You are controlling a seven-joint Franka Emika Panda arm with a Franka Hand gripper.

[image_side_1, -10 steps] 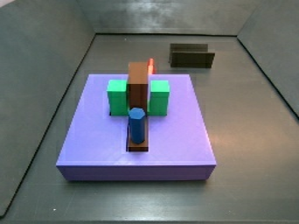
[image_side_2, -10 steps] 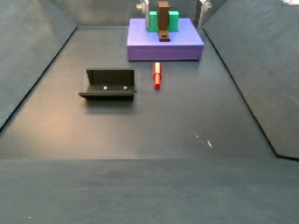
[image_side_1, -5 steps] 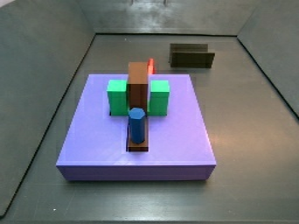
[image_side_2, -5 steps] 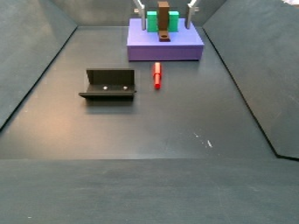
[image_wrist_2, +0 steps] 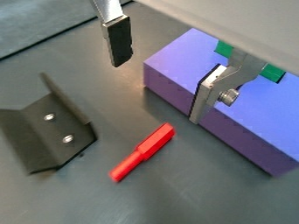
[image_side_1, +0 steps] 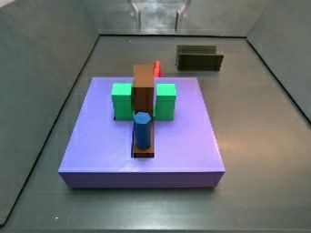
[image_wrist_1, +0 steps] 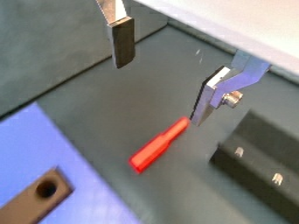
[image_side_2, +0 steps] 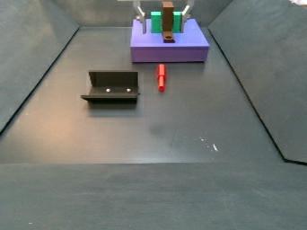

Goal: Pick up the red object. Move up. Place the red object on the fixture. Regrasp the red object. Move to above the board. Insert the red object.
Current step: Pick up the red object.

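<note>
Compared with a second ago, the gripper (image_side_2: pixel 167 15) has dropped lower into both side views, descending behind the board (image_side_2: pixel 188 51) toward the floor. Its fingers (image_wrist_2: pixel 117 39) stand spread wide with nothing between them. In both wrist views the red object (image_wrist_2: pixel 142 151) lies flat on the dark floor just beside the board's edge, below and slightly off the gap, so the open stance suits straddling it. Nearby stands the fixture (image_side_2: pixel 111 86), apart from the peg. How high the gripper hangs is hard to judge; probably well clear yet.
</note>
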